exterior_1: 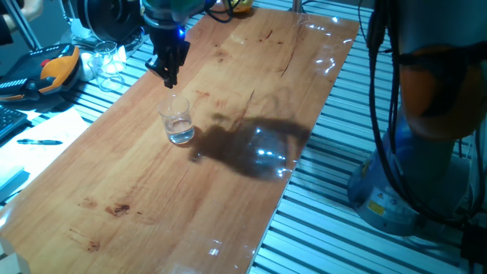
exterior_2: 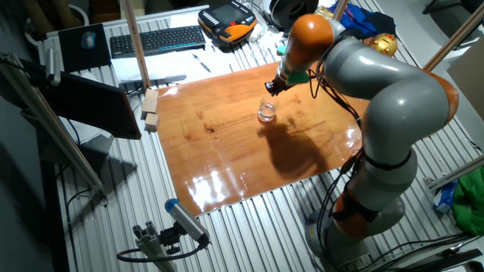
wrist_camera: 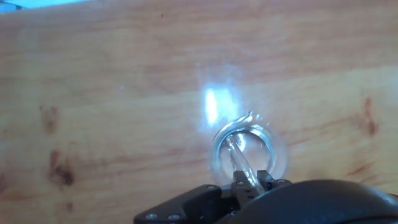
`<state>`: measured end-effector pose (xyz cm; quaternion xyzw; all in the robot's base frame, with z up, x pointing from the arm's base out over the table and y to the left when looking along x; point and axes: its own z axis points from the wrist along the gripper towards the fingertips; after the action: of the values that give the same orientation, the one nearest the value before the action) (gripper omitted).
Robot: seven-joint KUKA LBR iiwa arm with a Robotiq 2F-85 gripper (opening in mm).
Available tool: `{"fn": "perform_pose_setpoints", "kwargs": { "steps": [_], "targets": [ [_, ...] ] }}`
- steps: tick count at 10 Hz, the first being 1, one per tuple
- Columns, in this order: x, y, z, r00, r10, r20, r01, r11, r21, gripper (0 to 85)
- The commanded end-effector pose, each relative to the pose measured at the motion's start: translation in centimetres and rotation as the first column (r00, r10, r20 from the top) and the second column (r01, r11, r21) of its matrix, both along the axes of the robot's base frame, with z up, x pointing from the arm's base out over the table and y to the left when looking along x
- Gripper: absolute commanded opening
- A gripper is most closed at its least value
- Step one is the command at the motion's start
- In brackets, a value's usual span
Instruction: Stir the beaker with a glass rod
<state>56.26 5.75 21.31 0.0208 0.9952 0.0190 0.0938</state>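
A grey and orange robot arm (exterior_2: 378, 98) reaches over a glossy wooden tabletop (exterior_1: 152, 183) that lies on a ribbed metal bench (exterior_1: 358, 243). In one fixed view the black gripper (exterior_1: 169, 76) hangs point-down just above the beaker (exterior_1: 177, 123), a small clear glass cup standing upright on the wood with a little clear liquid in its bottom; from the cup, the gripper sits at about 11 o'clock. A dark shadow of the arm spreads over the wood at 3 o'clock from the beaker. In the hand view, looking straight down along the fingers, the beaker's round rim (wrist_camera: 244, 148) appears as a bright ring just above the gripper (wrist_camera: 251, 185), and the glass rod (wrist_camera: 239, 158), thin and nearly see-through, runs from between the fingertips up into the ring, its far end inside the cup. The two fingers sit close together, pinching the rod's near end. A white patch of glare lies on the wood at 11 o'clock from the rim. In the other fixed view the gripper (exterior_2: 274, 85) sits directly over the beaker (exterior_2: 266, 112), near the far edge of the board. A black keyboard (exterior_2: 156, 39) and an orange and black handheld controller (exterior_2: 227, 18) lie on the bench beyond, and two small wooden blocks (exterior_2: 150, 109) stand at the board's left corner.
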Motion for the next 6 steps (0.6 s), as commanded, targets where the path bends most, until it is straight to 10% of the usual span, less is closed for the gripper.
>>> {"fn": "perform_pose_setpoints", "kwargs": {
  "steps": [1, 6],
  "targets": [
    [0.03, -0.02, -0.05, 0.999, 0.031, 0.044, -0.029, 0.999, -0.036, 0.0],
    [-0.24, -0.60, -0.16, 0.968, 0.185, -0.170, -0.210, 0.968, -0.137, 0.0]
  ]
}}
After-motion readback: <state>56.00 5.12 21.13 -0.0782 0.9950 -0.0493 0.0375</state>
